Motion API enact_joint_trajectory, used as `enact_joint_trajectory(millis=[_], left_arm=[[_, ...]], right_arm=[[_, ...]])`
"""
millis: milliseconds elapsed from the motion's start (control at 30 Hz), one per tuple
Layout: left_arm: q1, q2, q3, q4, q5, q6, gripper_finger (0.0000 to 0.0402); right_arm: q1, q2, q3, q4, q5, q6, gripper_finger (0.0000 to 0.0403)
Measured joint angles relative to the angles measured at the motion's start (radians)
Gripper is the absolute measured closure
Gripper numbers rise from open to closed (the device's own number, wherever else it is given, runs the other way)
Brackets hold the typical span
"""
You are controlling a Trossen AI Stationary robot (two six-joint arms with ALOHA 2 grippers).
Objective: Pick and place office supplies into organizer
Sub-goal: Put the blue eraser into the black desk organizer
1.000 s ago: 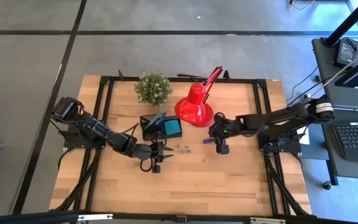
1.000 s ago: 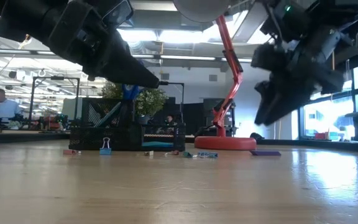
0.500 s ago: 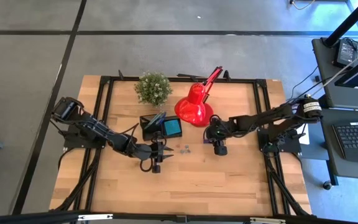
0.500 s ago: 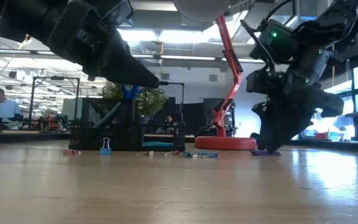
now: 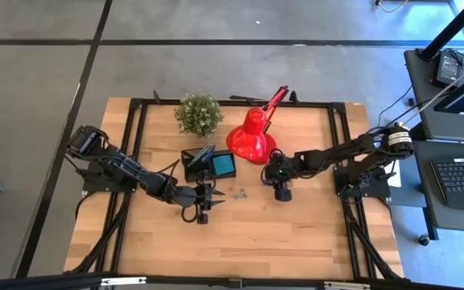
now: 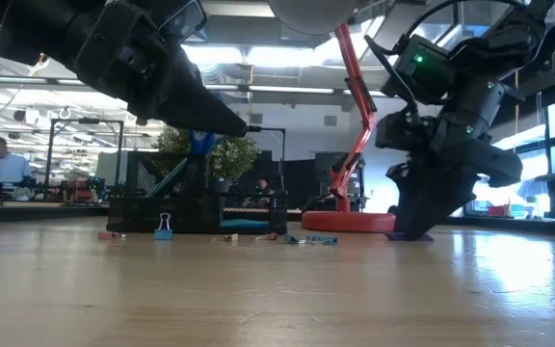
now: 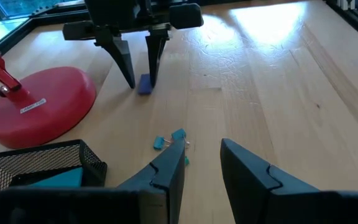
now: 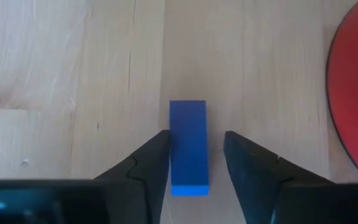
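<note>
A small blue-purple block [image 8: 188, 146] lies flat on the wooden table beside the red lamp's base [image 7: 39, 106]. My right gripper [image 8: 194, 155] points steeply down over it, open, with one finger on each long side and the tips low at the table [image 6: 412, 231]. My left gripper [image 7: 201, 165] hangs open above the table in front of the black organizer [image 5: 200, 163] and has nothing between its fingers. The organizer holds a blue sticky-note pad [image 5: 222, 165]. Tiny clips [image 7: 169, 140] lie loose on the wood ahead of the left gripper. My right gripper's one finger [image 8: 157, 152] stands right against the block's long side [image 8: 173, 149]; I cannot tell whether it touches. The other finger [image 8: 238, 155] is apart from it by a narrow gap. The fingers come from above and lie along the block, which rests flat on the table.
A red desk lamp [image 5: 252, 137] and a green potted plant [image 5: 198, 113] stand at the far side. More small clips [image 6: 165, 226] lie before the organizer. Black frame rails [image 5: 135, 145] border the table. Bare wood spreads toward the near edge [image 5: 256, 250].
My right gripper has come down toward the table, tipping steeper, until its fingers stand on either side of the blue-purple block. The block has stayed where it was.
</note>
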Motion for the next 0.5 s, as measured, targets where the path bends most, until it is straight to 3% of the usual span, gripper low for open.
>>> enact_joint_trajectory(millis=[333, 500], left_arm=[[0.0, 0.0, 0.0, 0.0, 0.0, 0.0, 0.0304], [0.0, 0.0, 0.0, 0.0, 0.0, 0.0, 0.0304]], right_arm=[[0.001, 0.003, -0.001, 0.003, 0.003, 0.0, 0.0341], [0.001, 0.001, -0.003, 0.011, 0.001, 0.011, 0.0351]])
